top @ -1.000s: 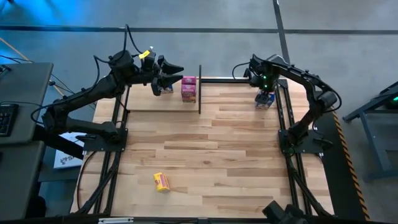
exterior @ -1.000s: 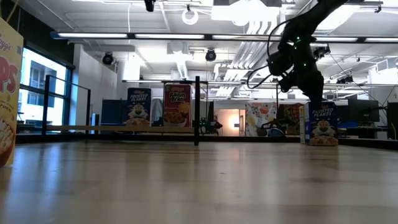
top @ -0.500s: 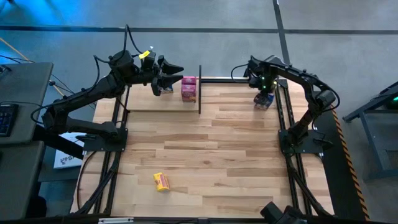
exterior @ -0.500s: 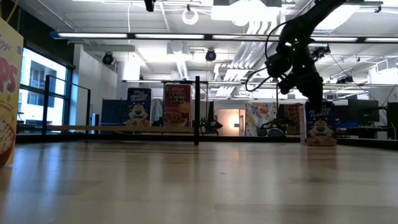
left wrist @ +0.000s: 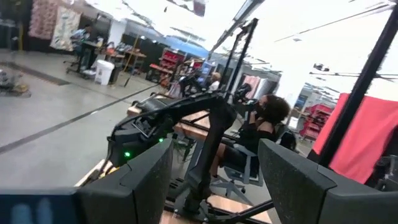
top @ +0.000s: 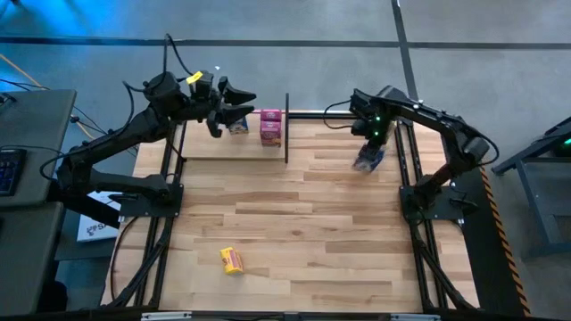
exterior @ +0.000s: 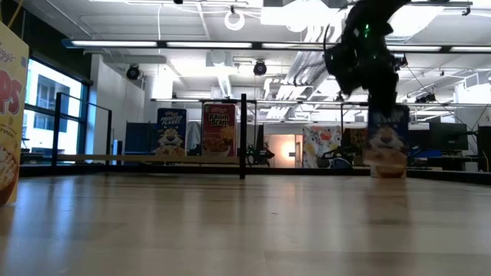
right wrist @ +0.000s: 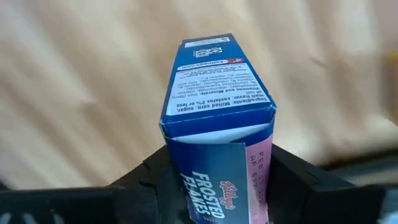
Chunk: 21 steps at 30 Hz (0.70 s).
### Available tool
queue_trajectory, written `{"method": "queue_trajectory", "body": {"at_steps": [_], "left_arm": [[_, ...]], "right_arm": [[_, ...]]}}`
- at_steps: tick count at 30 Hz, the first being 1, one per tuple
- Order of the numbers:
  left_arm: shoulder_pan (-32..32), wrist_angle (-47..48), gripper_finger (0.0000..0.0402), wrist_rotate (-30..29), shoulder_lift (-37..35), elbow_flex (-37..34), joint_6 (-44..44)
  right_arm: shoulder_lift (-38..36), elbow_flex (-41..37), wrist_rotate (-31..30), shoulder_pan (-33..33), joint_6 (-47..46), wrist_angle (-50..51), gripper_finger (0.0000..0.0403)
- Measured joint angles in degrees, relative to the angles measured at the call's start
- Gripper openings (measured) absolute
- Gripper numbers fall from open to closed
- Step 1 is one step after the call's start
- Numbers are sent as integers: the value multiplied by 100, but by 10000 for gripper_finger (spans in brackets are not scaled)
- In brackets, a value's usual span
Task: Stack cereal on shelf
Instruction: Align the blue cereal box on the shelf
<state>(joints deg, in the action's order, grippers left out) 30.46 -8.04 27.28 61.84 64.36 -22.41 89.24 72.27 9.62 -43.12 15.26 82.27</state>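
While a blue Frosted Flakes box (top: 368, 159) is gripped between the fingers of the right gripper (top: 371, 152), it is seen raised above the striped-plank table (top: 339, 232), toward two o'clock in the overhead view. In the right wrist view the box (right wrist: 217, 124) shows a deep blue panel with white print, a barcode at its far end and a pale pink strip along one edge, and the dark fingers (right wrist: 305, 180) are pressed against both its sides. From table height the same box (exterior: 387, 142) is seen hanging under the gripper, its base apparently just clear of the tabletop.

At about eleven o'clock the shelf (top: 234, 147), a pale board framed in thin black rods with an upright post, is occupied by a second blue box (top: 236, 126) and, just beside it, a magenta-pink box (top: 270, 127). The left gripper (top: 234, 101) is held well above the blue box on the shelf, its fingers spread and nothing between them. A yellow box (top: 231, 259) is left standing upright near seven o'clock, well apart from everything else. Part of a large yellow carton (exterior: 11, 115) is caught at the edge of the low view.
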Motion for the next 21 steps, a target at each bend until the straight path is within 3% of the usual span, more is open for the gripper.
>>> {"method": "queue_trajectory", "body": {"at_steps": [5,9,12,15,21], "left_arm": [[-17,0,227,120,-175,0,-84],[-16,3,227,100,-178,2,-150],[-16,-6,227,70,-178,2,-256],[-24,-33,227,74,-125,2,-452],[-333,39,243,543,-26,2,-504]], "right_arm": [[-689,0,1293,764,-698,-653,167],[-1232,0,1698,1581,-1725,-1795,167],[-1515,0,1652,2198,-2513,-2845,167],[-1614,0,1228,2751,-3140,-3862,167],[-1574,0,549,3406,-3681,-4790,167]]}}
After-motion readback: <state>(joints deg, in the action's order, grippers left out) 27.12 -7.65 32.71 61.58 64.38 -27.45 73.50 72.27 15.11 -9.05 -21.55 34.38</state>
